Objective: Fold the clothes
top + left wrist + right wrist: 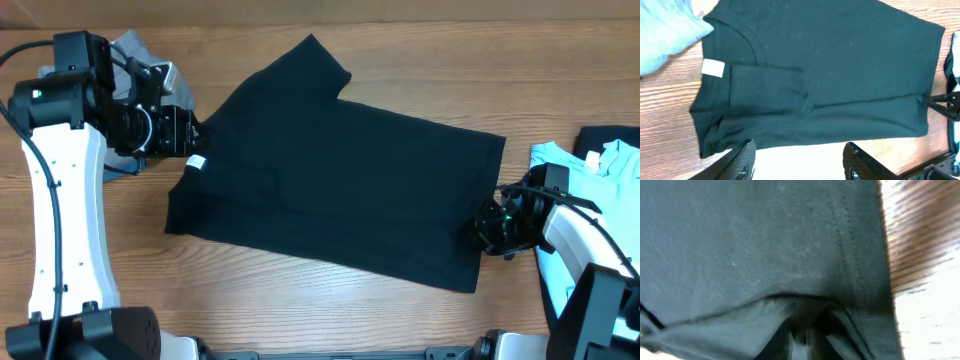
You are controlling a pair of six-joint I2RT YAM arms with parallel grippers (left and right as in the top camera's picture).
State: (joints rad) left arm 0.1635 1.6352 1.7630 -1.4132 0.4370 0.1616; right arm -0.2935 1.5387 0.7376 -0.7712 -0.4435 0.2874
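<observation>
The black T-shirt (340,170) lies flat and slanted across the middle of the wood-grain tabletop (300,300). Its knit is soft and matte, and a small white neck label (197,162) shows at the left. The left tool (188,135) hovers by the collar with its fingers (745,157) spread, gripping nothing. The right tool (492,228) pinches the stitched hem at the shirt's right edge (the cloth puckers into it). A light blue T-shirt (600,165) lies rumpled at the far right.

You have a brown wood-grain table (300,300) in your view, with bright white glare in both wrist views.
</observation>
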